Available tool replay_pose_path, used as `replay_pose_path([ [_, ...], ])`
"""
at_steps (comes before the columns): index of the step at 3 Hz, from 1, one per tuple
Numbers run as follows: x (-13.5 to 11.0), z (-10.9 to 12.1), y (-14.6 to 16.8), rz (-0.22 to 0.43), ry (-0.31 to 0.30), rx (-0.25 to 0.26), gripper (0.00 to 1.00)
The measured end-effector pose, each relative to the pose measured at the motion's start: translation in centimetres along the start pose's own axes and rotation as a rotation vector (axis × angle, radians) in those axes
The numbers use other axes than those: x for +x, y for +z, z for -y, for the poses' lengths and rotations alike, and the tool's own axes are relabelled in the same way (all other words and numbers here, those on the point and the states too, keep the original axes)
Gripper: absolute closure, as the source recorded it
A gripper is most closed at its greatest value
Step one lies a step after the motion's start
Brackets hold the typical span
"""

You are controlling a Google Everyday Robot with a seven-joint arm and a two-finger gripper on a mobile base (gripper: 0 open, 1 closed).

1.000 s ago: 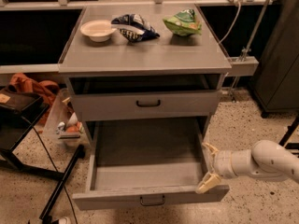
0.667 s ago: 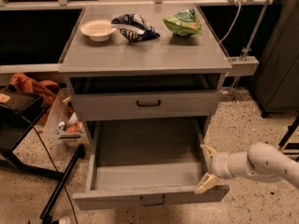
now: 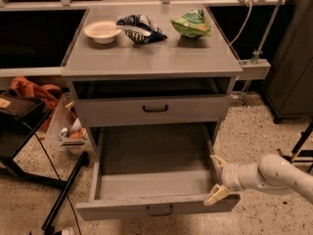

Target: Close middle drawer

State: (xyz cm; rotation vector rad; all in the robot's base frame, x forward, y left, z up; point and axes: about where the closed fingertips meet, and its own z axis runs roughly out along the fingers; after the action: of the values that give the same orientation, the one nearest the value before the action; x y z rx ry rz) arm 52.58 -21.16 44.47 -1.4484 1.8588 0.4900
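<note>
At the right front corner of the middle drawer (image 3: 151,182), the pincer (image 3: 217,179) is hovering, spread apart (rigid and likely free-sliding, the drawer is inviting a flat-front push).

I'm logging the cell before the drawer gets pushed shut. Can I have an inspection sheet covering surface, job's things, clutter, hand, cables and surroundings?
Surface: grey cabinet top, with three items along its back.
Job's things: middle drawer is pulled far out and nothing is seen inside it; the drawer above sits close to the cabinet face.
Clutter: white bowl, blue snack bag, green snack bag.
Hand: the hand is at the open drawer's right front corner, fingers spread, holding nothing.
Cables: a white cable hangs right of the cabinet; a black cable lies on the floor to the left.
Surroundings: speckled floor; orange cloth and clear bin left of the cabinet.
</note>
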Motion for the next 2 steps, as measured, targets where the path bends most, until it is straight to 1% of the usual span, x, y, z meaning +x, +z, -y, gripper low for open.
replay_pose_path([
  [1,-0.1,0.7,0.2,0.007,-0.005,0.009,0.18],
  [2,-1.3,2.4,0.2,0.018,-0.024,0.036,0.42],
])
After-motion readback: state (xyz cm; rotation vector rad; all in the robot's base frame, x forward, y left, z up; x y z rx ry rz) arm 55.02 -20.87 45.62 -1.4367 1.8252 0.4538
